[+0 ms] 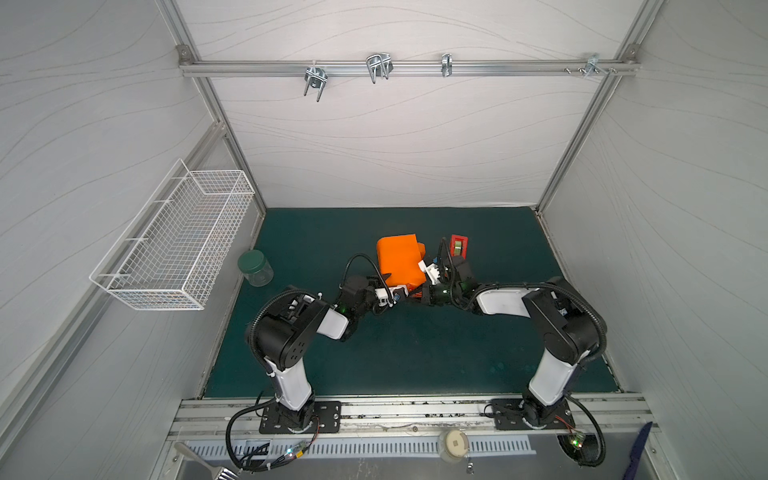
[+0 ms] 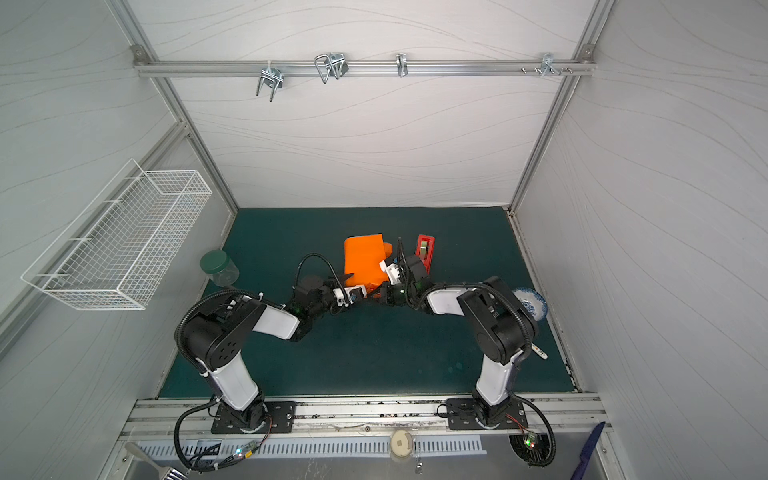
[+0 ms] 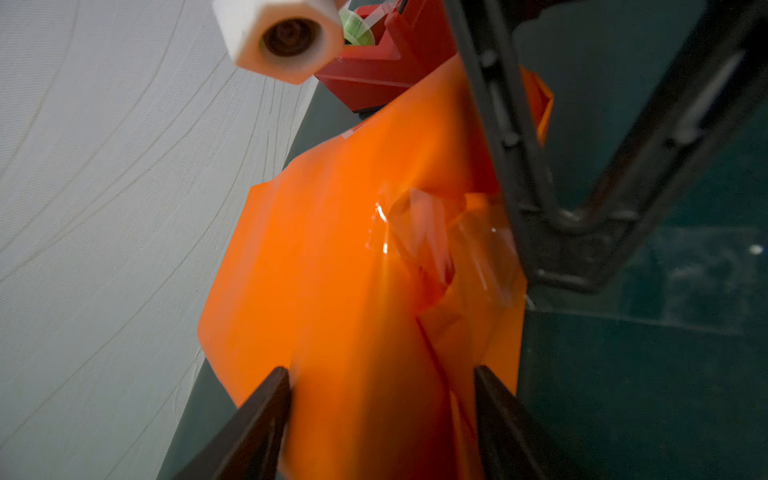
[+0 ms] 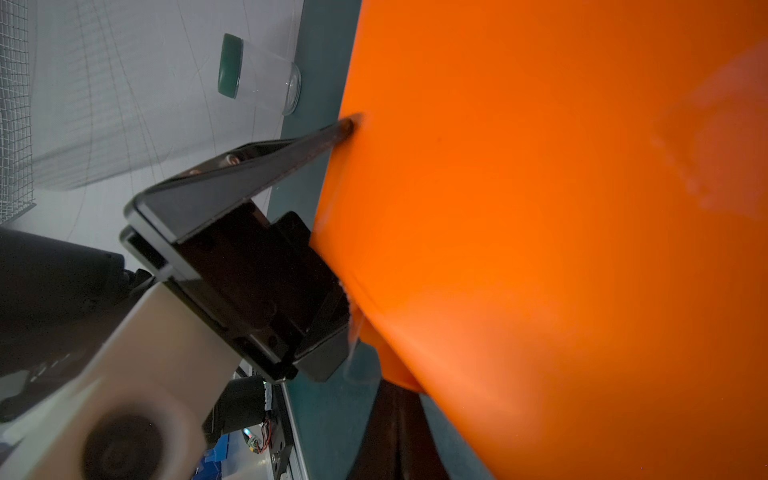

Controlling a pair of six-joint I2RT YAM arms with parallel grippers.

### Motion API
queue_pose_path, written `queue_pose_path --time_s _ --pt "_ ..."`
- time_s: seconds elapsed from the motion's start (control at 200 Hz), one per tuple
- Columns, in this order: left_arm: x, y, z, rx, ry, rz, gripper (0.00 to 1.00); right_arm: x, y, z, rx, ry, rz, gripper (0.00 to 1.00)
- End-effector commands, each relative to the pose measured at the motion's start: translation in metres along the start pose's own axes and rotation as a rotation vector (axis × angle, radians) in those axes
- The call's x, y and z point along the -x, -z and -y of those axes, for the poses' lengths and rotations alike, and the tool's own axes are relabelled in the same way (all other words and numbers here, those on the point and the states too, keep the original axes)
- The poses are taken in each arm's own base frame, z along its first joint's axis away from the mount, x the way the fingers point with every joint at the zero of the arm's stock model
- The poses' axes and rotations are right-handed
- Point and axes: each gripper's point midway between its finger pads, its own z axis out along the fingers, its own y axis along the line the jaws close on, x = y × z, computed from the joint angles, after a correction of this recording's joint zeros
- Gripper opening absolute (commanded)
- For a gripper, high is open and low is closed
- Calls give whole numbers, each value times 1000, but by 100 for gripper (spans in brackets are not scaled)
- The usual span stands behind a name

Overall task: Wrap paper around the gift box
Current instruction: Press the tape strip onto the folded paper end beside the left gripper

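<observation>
The paper (image 1: 400, 259), bright orange, was folded around a boxy shape on the dark green counter (image 1: 415, 357). In both top views it sat just beside the red tape dispenser (image 1: 458, 248). The gift box was hidden under the paper, and only its squarish outline showed through the wrapping. One folded flap stuck out on the side nearest the dispenser.

The left claw (image 3: 382, 370) gripped the wrapped gift box across its width, at the end farther from the dispenser. In the left wrist view its two black fingers (image 3: 266, 415) pressed against opposite orange sides. In the right wrist view one fingertip dented the paper.

The right claw (image 3: 544, 266) was closed, its tip lying against the parcel's edge next to a crumpled patch of clear tape (image 3: 419, 237) stuck over a fold. Whether it pinched any paper could not be told.

A clear jar (image 1: 254, 268) with a green lid stood well apart from the dispenser, beyond the parcel and near the counter's edge. A white wire basket (image 1: 174, 245) hung on the wall, farther still from the dispenser.
</observation>
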Motion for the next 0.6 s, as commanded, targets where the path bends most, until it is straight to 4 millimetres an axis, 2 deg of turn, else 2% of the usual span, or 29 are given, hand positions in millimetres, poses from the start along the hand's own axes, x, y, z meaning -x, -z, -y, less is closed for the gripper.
queue_pose_path --time_s 0.0,0.595 --pt "-36 -1 32 -106 49 -134 70 8 -2 6 -13 6 13 0" --pt "-36 -1 33 -110 50 -133 70 20 -5 10 -28 -22 49 0"
